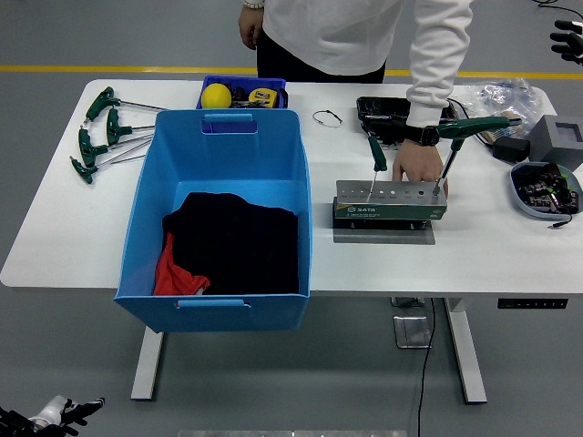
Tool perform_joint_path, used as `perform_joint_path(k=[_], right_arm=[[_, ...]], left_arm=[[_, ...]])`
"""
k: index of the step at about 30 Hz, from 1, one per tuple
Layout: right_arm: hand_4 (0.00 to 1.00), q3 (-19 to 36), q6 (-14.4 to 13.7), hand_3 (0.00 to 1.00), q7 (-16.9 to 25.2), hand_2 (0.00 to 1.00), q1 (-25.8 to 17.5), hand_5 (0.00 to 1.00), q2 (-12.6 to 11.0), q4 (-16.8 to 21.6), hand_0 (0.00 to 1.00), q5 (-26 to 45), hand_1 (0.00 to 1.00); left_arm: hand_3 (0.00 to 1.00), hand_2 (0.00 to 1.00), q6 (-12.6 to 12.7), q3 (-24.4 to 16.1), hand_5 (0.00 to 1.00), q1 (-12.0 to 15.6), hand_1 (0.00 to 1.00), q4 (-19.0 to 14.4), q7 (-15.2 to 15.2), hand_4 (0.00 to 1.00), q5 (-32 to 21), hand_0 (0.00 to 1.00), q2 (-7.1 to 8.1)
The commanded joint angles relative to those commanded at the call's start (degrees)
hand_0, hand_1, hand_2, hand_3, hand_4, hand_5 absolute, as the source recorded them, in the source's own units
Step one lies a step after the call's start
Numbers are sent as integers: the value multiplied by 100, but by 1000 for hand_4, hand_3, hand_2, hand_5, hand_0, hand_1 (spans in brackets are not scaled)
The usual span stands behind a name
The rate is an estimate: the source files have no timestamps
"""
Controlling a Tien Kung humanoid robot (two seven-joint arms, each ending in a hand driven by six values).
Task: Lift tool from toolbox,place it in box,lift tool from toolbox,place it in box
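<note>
A grey-green tool holder stands on the white table, right of centre. Two green T-handle hex keys stick up from it: a short one at its left and a long one at its right, leaning right. A person's hand rests on the table just behind the holder. The big blue box sits left of it with black and red cloth inside. My right hand hovers open at the far upper right edge, well away from the holder. My left hand hangs open below the table at the lower left.
Several more green T-handle keys lie at the table's left end. A small blue bin holding a yellow ball, a black tray, a plastic bag, a grey box and a bowl of parts line the back and right.
</note>
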Motion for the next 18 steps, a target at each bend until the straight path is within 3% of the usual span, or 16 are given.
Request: perform_joint_path(k=[4,10,18], right_arm=[[998,-465,-3,866,-60,845,381,824,61,-159,925,-968,852],[998,-1221,149,886,-202,880,976,794,393,-686,957,-2421,892],[998,-1615,208,888,-363,881,1333,798,838,-1248,961,-3949,893]], left_arm=[[660,676,-14,-30,699,-1,650,0,9,696,28,645,3],[660,678,-30,29,699,4,650,0,15,695,-14,646,3],[659,677,-46,105,699,-6,651,0,22,695,-64,647,1]])
